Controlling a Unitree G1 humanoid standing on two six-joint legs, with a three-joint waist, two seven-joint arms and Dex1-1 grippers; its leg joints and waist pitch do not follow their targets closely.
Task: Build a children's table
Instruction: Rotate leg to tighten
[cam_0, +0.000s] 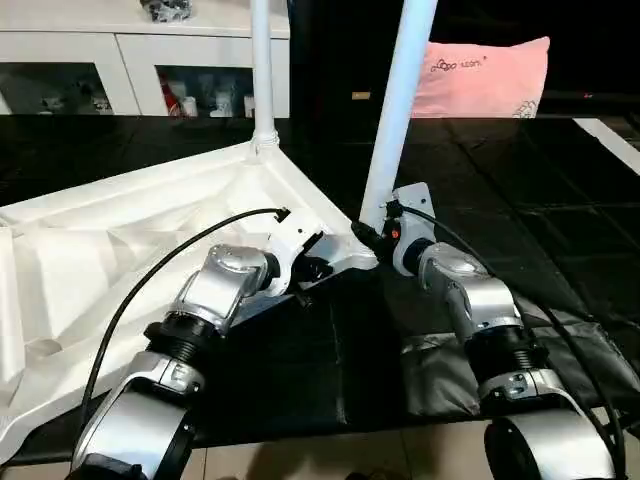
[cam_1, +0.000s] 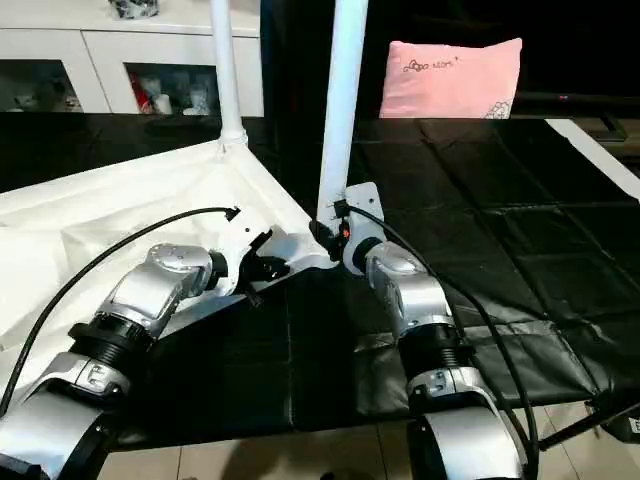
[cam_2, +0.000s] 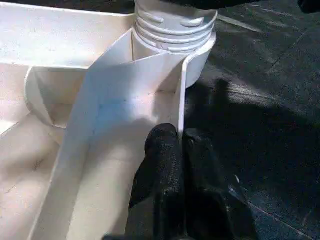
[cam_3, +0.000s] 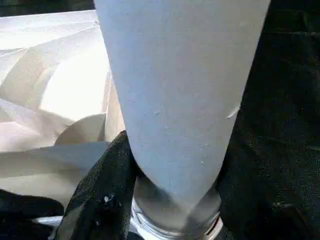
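The head cameras look forward and down over both forearms; each wrist camera sits very close to the same corner socket (cam_2: 175, 30).
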